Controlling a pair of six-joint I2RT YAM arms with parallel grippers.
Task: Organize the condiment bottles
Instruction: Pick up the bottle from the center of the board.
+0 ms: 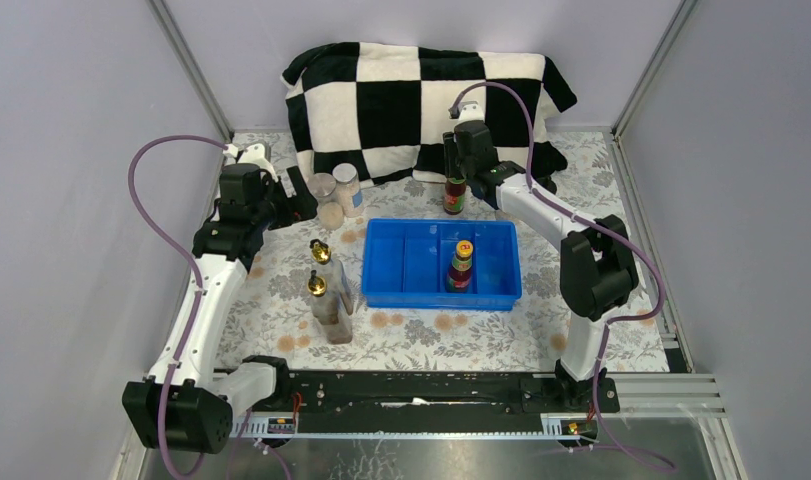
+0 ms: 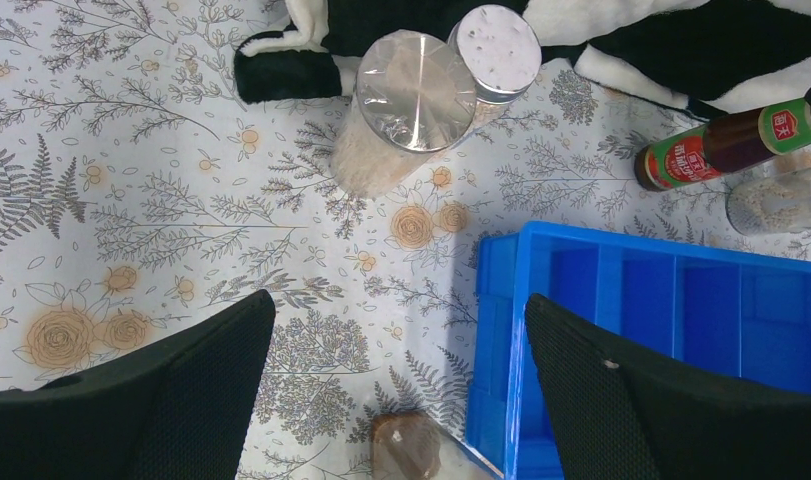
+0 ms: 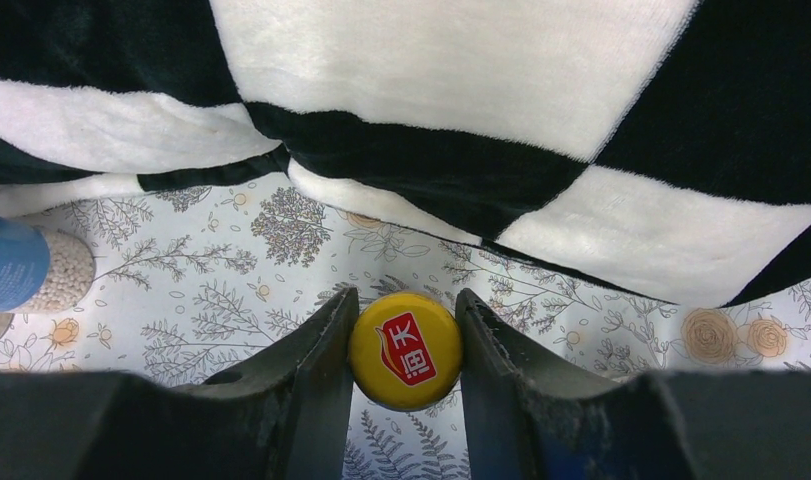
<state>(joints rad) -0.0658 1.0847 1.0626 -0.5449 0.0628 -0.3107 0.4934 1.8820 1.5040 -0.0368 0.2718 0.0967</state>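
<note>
My right gripper (image 1: 451, 158) is shut on the yellow cap (image 3: 405, 350) of a red-brown sauce bottle (image 1: 454, 193) standing just behind the blue tray (image 1: 386, 270). A second sauce bottle (image 1: 461, 266) stands inside the tray. Two grey-lidded jars (image 1: 324, 192) (image 1: 348, 184) stand at the blanket's edge, also in the left wrist view (image 2: 413, 80). Two gold-topped clear bottles (image 1: 321, 254) (image 1: 327, 300) stand left of the tray. My left gripper (image 2: 398, 300) is open and empty above the table, near the jars. A clear container of white grains (image 2: 771, 200) lies beside the held bottle (image 2: 721, 145).
A black-and-white checked blanket (image 1: 421, 95) lies bunched along the back, right behind the held bottle. Grey walls close in the left, right and back. The tablecloth is floral. A blue-labelled container of white grains (image 3: 16, 265) shows at the right wrist view's left edge.
</note>
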